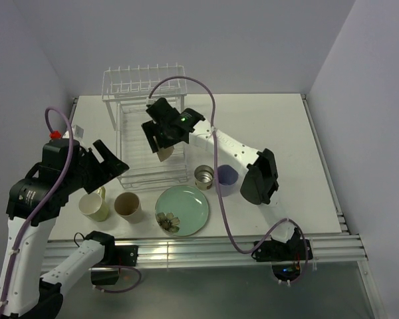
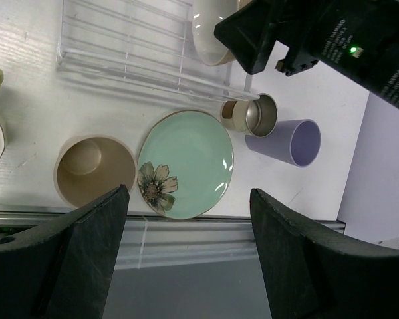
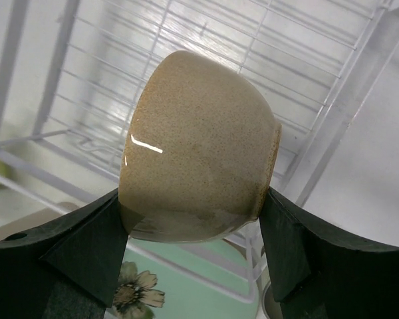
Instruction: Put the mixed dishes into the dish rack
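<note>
White table (image 1: 306, 146), pale walls (image 1: 219, 40), right hand (image 3: 194, 226) gripping cream bowl (image 3: 199, 146) over dish rack (image 1: 144, 78), left hand (image 2: 188, 193) wide.

White print on the right arm (image 2: 372, 40) is too blurred to read.

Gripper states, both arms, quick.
Left gripper: open, holding nothing.
Right gripper: closed on the cream bowl, over the dish rack.

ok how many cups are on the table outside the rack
4: the yellow-green mug at the near left, the tan cup just right of it, the metal cup behind the plate, the lavender cup right of that. The left arm could hide another.
</note>
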You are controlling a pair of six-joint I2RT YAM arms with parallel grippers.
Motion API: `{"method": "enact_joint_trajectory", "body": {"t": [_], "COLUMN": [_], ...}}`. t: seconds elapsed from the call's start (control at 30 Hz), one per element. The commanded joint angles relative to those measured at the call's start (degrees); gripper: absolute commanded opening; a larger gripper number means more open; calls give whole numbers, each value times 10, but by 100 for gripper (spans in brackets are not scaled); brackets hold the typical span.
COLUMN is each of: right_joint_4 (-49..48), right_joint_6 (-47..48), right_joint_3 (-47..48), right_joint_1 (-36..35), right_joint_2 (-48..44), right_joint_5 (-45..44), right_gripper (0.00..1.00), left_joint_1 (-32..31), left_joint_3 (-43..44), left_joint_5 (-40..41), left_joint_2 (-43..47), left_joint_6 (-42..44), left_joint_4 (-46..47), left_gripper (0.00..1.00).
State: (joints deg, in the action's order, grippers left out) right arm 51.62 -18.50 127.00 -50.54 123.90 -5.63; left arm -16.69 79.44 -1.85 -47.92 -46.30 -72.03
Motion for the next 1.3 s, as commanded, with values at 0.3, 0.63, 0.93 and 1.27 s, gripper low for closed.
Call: {"method": "enact_joint_trajectory", "body": {"t": [0.3,0.63,0.93,1.27], "right_joint_4": [-11,-15,-25,-39], "right_joint_6": [89,116,133,146], "right_joint_3": [40,40,55,65], "right_joint_1": [-44,-57,-68,-109], "right_joint_2": [27,63,114,158], "right_joint_5": [-197,-291,-349,-398], "right_gripper": [0,0,0,0], "left_joint_1": [2,2,2,2], "left_joint_3": [14,13,19,14], "left_joint_5": [15,11,13,15], "left_joint_2": [-2,-15,-8,5], "left_joint_6": [6,17,21,16], "left_joint_4": [-24,-26,-49,-64], "left_gripper": [79,79,80,79]}}
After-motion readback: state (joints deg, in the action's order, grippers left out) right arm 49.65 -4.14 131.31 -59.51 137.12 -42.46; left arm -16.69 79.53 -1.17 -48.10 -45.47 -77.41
